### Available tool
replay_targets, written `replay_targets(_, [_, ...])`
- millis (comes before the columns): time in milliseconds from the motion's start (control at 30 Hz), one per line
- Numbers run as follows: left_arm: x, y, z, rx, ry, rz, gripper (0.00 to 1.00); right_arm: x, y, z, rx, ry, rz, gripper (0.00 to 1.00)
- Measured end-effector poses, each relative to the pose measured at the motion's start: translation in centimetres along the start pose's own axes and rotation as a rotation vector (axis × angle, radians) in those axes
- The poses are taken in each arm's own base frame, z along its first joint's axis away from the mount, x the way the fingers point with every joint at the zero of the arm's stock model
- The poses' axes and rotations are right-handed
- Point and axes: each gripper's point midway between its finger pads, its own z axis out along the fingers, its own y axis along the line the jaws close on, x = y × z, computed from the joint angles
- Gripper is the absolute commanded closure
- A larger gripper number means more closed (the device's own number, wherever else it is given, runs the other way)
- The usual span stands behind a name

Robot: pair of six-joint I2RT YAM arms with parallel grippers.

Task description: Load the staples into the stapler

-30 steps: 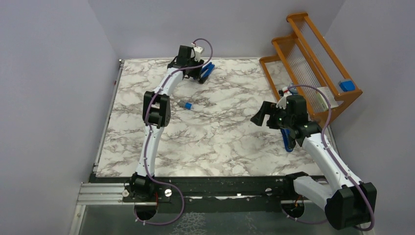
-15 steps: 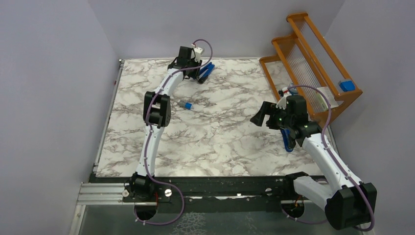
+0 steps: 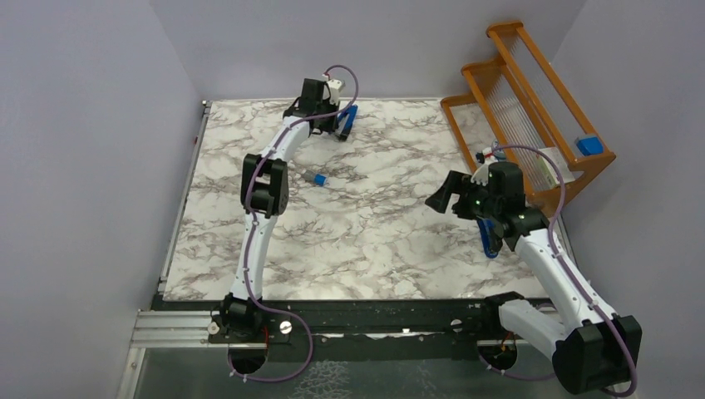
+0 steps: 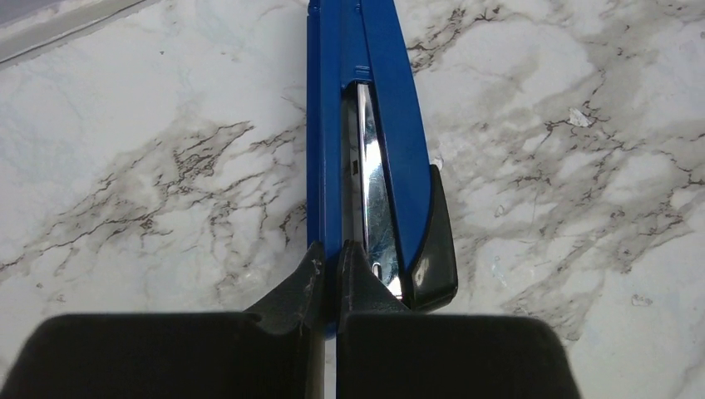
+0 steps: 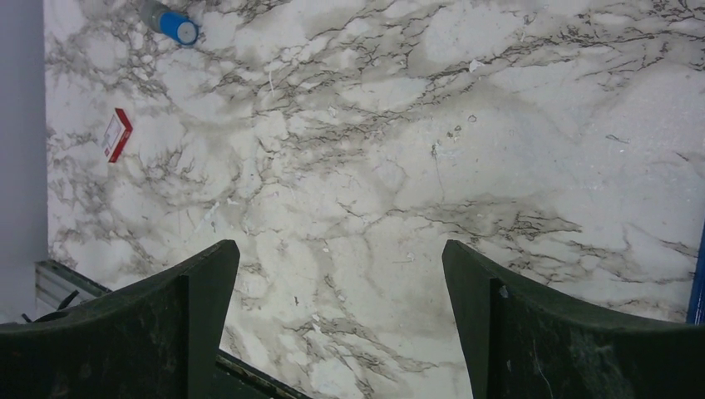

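Observation:
The blue stapler lies at the back of the table, also seen as the stapler in the top view. Its silvery magazine channel and black end cap face the left wrist camera. My left gripper is shut, pinching a thin blue wall of the stapler at its near end. The staples' small white box with a red label lies flat on the marble, far left in the right wrist view; loose strips do not show. My right gripper hangs open over bare marble at the right, holding nothing.
A small blue-capped cylinder lies mid-table, left of centre. A wooden rack stands at the back right with a blue item on it. Another blue object sits under my right arm. Walls close in on three sides.
My left gripper's jaws have closed onto the stapler, which now looks narrower and slightly shifted left. The right arm has barely moved.

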Motion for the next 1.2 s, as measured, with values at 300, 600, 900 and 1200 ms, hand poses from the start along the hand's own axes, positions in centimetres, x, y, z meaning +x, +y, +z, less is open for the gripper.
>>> replay_targets(300, [2.4,-3.8,-4.0,0.073,0.081,-0.101,1.00,-2.5,1.0,-0.6,-0.019,-0.133,0.080,0.06])
replay_targets(600, [7.8,-14.0,-9.9,0.227,0.154,-0.218,1.00,-2.3,1.6,1.7,-0.088,-0.129,0.222,0.09])
replay_targets(900, [10.4,-18.8,-12.3,0.281,0.145,-0.410,1.00,1.9,0.9,5.1,-0.136,-0.003,0.425,0.11])
replay_targets(1200, [12.2,-25.8,-13.0,0.374,0.164,-0.560,1.00,2.7,0.6,8.0,-0.182,0.019,0.597,0.15])
